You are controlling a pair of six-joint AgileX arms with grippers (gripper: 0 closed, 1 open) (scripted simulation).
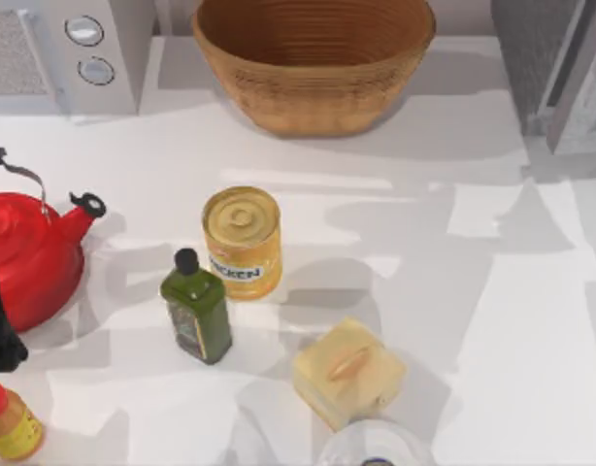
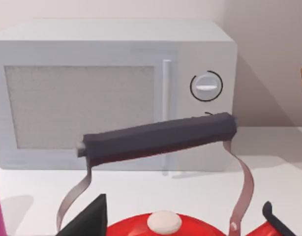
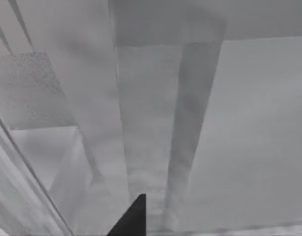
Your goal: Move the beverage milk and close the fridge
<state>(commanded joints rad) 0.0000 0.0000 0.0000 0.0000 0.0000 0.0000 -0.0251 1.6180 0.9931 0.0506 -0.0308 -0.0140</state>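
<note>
Up at the counter's two o'clock corner, the right claw [image 3: 134, 216], its spread impossible to tell, is working against the grey fridge [image 1: 560, 73], seemingly closing it, milk nowhere visible, so pushing its door comes next.

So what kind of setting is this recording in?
Probably a rendered kitchen counter: a grey microwave at the back, a red kettle, and groceries like a yellow can and olive oil bottle.
</note>
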